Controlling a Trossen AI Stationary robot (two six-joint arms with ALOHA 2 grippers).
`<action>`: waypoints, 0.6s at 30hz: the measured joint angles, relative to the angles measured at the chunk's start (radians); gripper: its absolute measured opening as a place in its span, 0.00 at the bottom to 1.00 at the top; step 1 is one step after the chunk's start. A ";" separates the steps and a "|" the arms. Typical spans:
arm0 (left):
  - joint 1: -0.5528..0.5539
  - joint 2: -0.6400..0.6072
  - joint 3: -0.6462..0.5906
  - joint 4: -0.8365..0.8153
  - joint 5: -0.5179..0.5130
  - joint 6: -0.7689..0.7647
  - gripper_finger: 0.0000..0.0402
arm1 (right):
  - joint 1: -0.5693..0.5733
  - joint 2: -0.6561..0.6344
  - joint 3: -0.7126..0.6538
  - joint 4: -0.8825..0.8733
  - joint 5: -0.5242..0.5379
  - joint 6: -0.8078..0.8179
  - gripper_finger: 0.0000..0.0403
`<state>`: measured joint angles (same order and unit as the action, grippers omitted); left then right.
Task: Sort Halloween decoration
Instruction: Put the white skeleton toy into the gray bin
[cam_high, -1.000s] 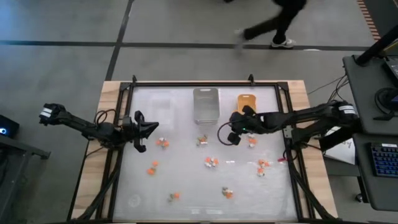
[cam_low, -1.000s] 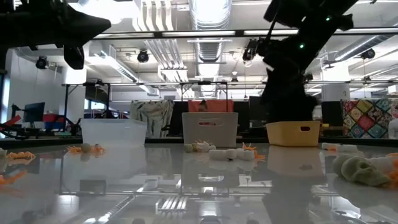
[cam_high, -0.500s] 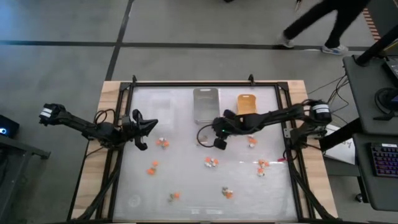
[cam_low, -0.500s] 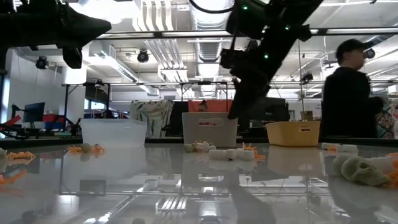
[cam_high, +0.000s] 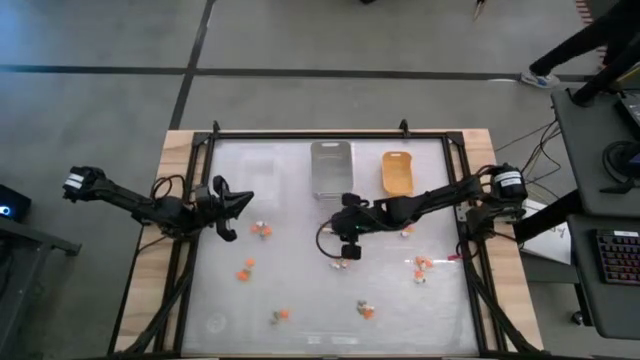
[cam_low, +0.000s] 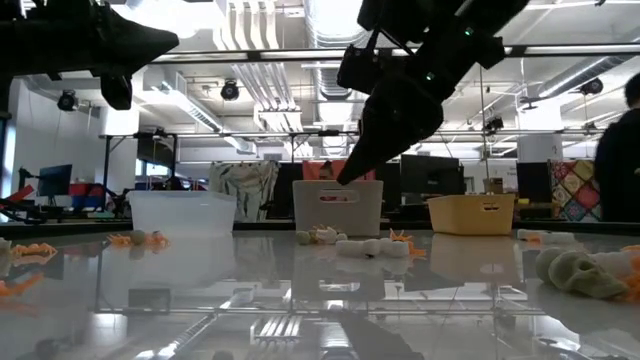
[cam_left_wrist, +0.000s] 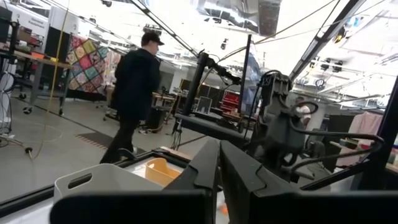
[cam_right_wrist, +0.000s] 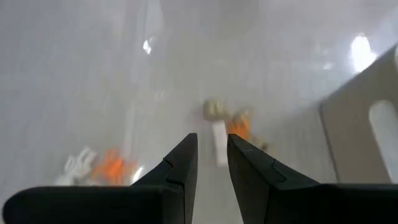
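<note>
Trinkets lie below right tool (slightly parted).

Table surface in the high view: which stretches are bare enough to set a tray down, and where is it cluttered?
Bare: the far-left corner beside the grey tray, and the near-right corner of the table. Crowded: the middle band, where trinkets scatter between the left gripper and the right gripper.

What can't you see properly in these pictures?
- High view: the trinkets are too small to tell what they are.
- High view: the right gripper covers whatever lies beneath it.
- Right wrist view: the trinkets ahead are blurred.
- Left wrist view: the left gripper blocks most of the table.
</note>
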<state>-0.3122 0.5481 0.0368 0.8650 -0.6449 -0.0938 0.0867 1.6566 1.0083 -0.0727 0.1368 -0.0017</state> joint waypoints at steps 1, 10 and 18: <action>0.000 0.000 0.000 0.001 0.000 0.000 0.00 | 0.007 0.001 -0.016 0.035 0.019 -0.014 0.20; 0.000 0.000 0.000 0.009 0.000 0.000 0.00 | 0.018 0.037 -0.082 0.182 0.071 -0.035 0.20; 0.000 0.002 0.000 0.010 0.000 0.003 0.00 | 0.018 0.078 -0.081 0.216 0.073 -0.021 0.26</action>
<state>-0.3122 0.5503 0.0368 0.8754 -0.6453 -0.0910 0.1047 1.7344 0.9272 0.1435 0.2100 -0.0222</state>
